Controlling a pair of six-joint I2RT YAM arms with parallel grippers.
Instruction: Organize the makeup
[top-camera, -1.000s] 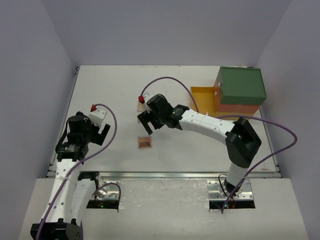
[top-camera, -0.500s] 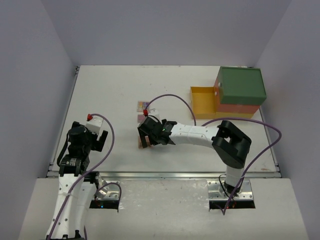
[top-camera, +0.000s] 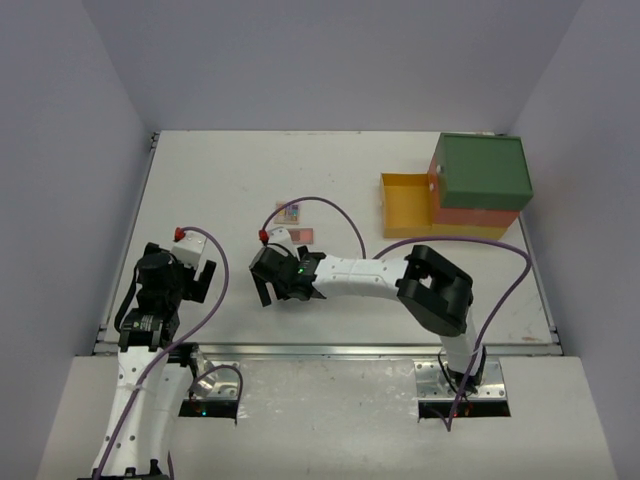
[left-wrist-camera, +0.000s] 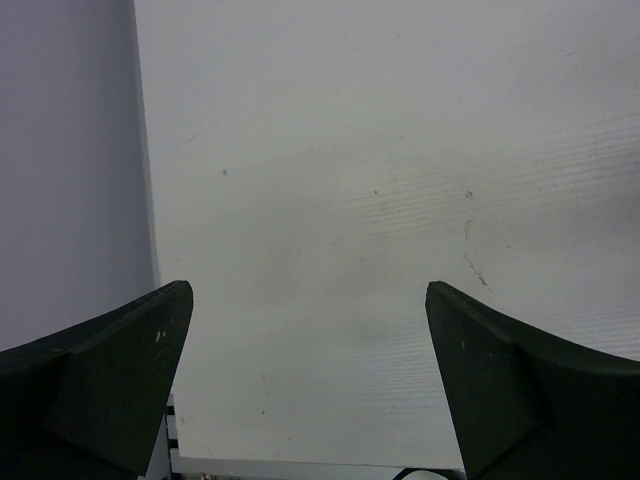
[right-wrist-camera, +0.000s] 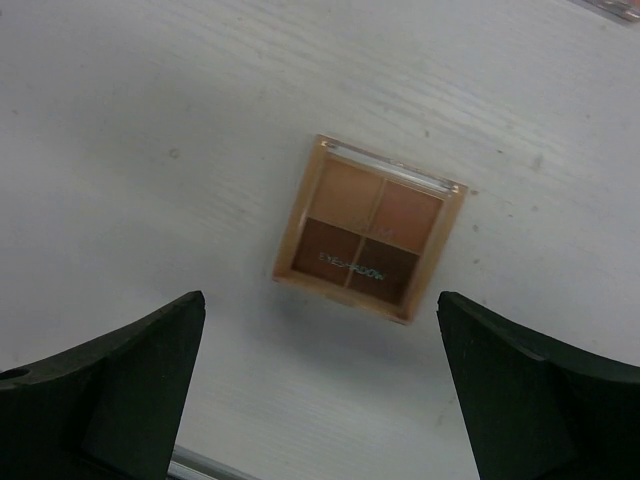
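The right fingers (right-wrist-camera: 120, 380) are wide apart and hold nothing. They hang just over a small brown palette (right-wrist-camera: 368, 228) that lies flat on the desk (right-wrist-camera: 150, 90), in the middle and near the front. The brown palette sits between the two fingers but does not touch them. A pink palette (top-camera: 301, 235) and a many-coloured palette (top-camera: 289, 212) lie a little farther back. The left fingers (left-wrist-camera: 100, 380) are wide apart too, with only bare desk under them, at the near left. Far on the right stands a big box (top-camera: 480, 170) with a green top, and its yellow drawer (top-camera: 405, 205) is pulled out. I see no makeup in that drawer. So I think a lot of the job is left: all three palettes are out on the desk and none is picked up yet. No bottles or jars show anywhere
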